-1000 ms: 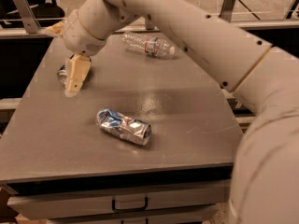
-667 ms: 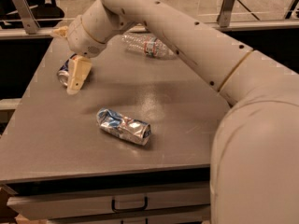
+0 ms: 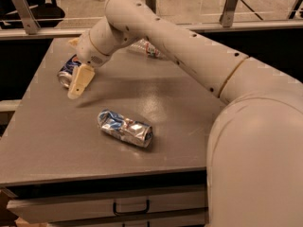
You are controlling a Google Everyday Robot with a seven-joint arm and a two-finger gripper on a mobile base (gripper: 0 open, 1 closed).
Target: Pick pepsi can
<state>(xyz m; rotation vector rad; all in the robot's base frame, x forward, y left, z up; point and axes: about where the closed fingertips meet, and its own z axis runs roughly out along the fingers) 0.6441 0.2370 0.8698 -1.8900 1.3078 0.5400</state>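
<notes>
The pepsi can (image 3: 67,69) is dark blue with a silver end and lies on its side near the left edge of the grey table (image 3: 170,108). My gripper (image 3: 72,69) is at the can, open. One cream finger (image 3: 78,81) hangs in front of the can on its right side. The tip of the other finger (image 3: 73,42) shows behind it. The can lies between the two fingers, partly hidden by the near one. I cannot tell whether either finger touches it.
A crushed silver-blue can (image 3: 125,127) lies in the middle of the table. A clear plastic bottle (image 3: 147,48) lies at the back, partly behind my arm (image 3: 189,51). A drawer with a handle (image 3: 130,207) is under the front edge. Railing posts stand behind the table.
The gripper has dropped slightly around the pepsi can and the arm has swung a little. The cans and the bottle have not moved.
</notes>
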